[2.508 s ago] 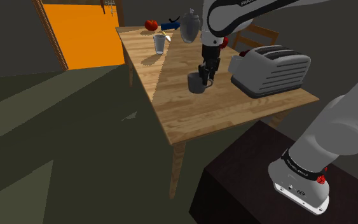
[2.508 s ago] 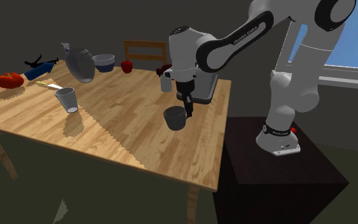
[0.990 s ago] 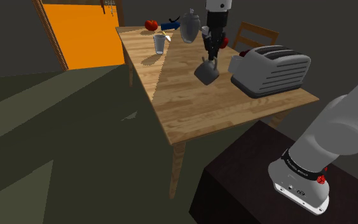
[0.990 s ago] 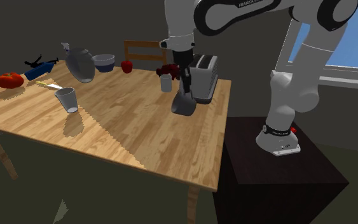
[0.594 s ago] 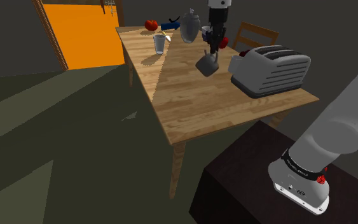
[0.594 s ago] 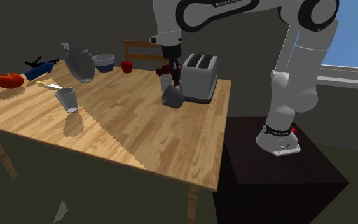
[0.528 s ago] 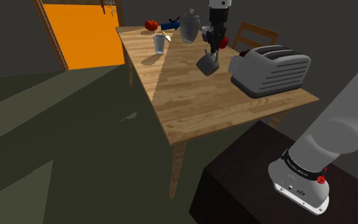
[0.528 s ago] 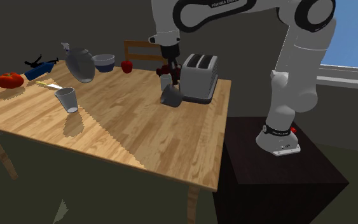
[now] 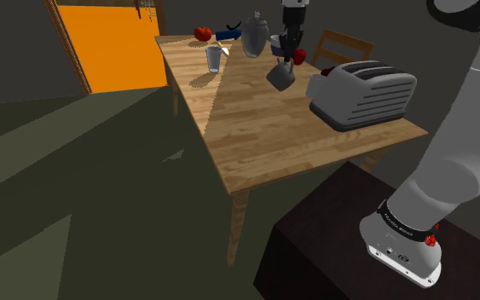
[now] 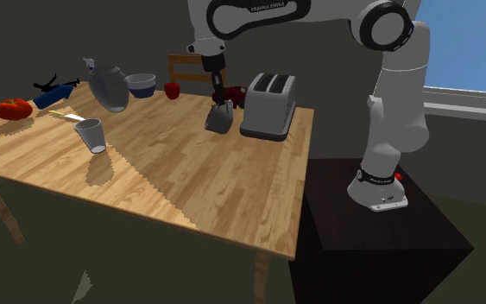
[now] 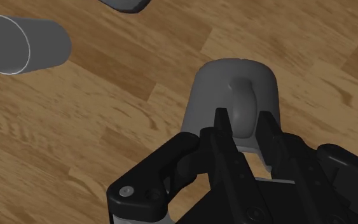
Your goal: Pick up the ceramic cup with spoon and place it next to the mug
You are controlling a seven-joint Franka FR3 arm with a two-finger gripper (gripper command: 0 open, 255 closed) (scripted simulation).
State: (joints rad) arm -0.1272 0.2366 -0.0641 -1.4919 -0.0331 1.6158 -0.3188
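Two black fingers (image 11: 222,130) of the gripper (image 11: 243,124) are pinching the grey cup (image 11: 215,95) by what looks like its handle, holding it tilted above the table (image 9: 255,145) near the toaster (image 9: 361,92). The next move is calling for levelling it while lowering, then settling it just beside what I take for the mug (image 11: 18,43) without nudging it. Franka lettering is running along the arm (image 10: 258,10).

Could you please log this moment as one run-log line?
phase: carrying | gripper: shut on grey cup | grey cup: airborne, tilted, above wooden table | near: toaster
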